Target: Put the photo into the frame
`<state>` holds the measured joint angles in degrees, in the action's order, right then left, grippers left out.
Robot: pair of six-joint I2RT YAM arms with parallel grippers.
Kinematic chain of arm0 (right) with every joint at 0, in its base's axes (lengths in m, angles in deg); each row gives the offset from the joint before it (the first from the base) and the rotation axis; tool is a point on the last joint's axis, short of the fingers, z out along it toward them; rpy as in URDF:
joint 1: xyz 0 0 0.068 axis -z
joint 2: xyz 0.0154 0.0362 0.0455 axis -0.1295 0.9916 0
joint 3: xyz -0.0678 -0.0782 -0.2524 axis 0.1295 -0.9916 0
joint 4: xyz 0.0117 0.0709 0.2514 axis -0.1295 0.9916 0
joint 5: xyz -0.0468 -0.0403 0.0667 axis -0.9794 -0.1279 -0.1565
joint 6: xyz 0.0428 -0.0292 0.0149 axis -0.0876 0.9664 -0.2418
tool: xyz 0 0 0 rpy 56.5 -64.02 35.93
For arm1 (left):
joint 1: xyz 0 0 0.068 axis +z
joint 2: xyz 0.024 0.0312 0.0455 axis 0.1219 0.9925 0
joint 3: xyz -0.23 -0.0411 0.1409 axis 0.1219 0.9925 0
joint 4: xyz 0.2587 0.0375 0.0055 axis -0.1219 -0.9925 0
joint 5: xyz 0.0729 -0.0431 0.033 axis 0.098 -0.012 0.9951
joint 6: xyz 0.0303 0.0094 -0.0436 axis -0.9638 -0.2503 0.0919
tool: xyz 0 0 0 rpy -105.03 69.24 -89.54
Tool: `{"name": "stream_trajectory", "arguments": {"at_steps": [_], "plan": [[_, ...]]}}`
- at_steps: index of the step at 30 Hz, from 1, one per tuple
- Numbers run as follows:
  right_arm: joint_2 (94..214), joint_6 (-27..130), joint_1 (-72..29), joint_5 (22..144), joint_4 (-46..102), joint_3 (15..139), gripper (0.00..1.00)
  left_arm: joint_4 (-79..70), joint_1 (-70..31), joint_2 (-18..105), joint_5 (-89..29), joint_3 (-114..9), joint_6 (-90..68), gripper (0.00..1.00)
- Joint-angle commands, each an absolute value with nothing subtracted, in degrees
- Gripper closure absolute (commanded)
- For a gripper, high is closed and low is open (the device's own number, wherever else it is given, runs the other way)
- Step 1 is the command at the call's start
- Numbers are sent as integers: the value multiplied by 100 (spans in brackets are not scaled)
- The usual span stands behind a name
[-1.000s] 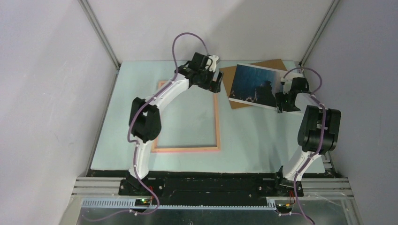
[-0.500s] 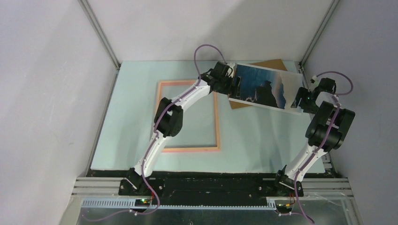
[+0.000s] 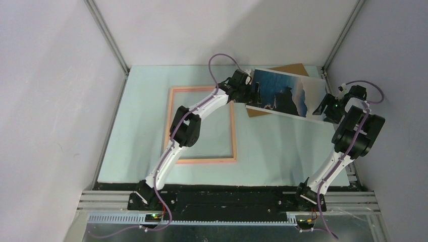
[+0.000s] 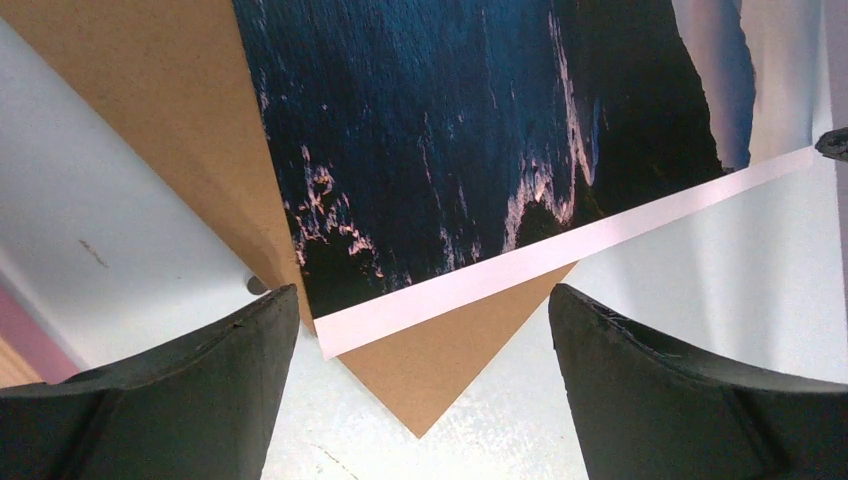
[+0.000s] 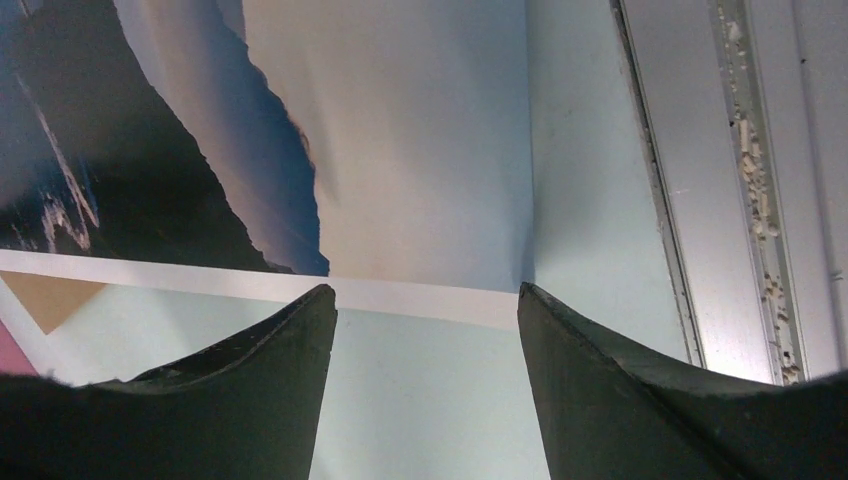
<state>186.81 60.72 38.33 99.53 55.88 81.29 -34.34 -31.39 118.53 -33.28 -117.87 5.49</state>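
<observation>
the frame (image 3: 202, 160) is laid flat on the pale blue table mat (image 3: 282, 151), nearest the arm bases, and only bare mat is enclosed by its salmon rails. its left and right rails are crossed from above by the left arm.

just past the frame's far right corner, the left gripper (image 3: 251, 93) is held low over the mat. its jaws are spread wide and nothing is clamped between them. in the left wrist view the dark fingers (image 4: 190, 400) are seen on either side of the photo's near left corner, with a pointed corner of the brown backing board (image 4: 440, 370) showing under the white border.

the photo (image 3: 285, 93) is found to the right of the frame, well outside it and picture side up: blue sea, dark cliffs, pale sky. it is lying tilted across the backing board, which sticks out beyond it on the far side and at the near left.

farther right of the frame, at the photo's right end, the right gripper (image 3: 322, 109) is held. its jaws are parted to a moderate width. in the right wrist view the photo's white near edge and right corner are seen in the gap between the fingers (image 5: 250, 390), and no grip on it is visible. a metal rail (image 5: 700, 150) runs along beyond that corner.
</observation>
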Motion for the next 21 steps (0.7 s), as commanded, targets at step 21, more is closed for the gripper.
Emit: {"name": "stream_trajectory", "arguments": {"at_steps": [21], "plan": [[19022, 6146, 3978, 9967, 5858, 8851, 30, -3171, -3219, 12053, -3713, -11936, 1292, 2]]}}
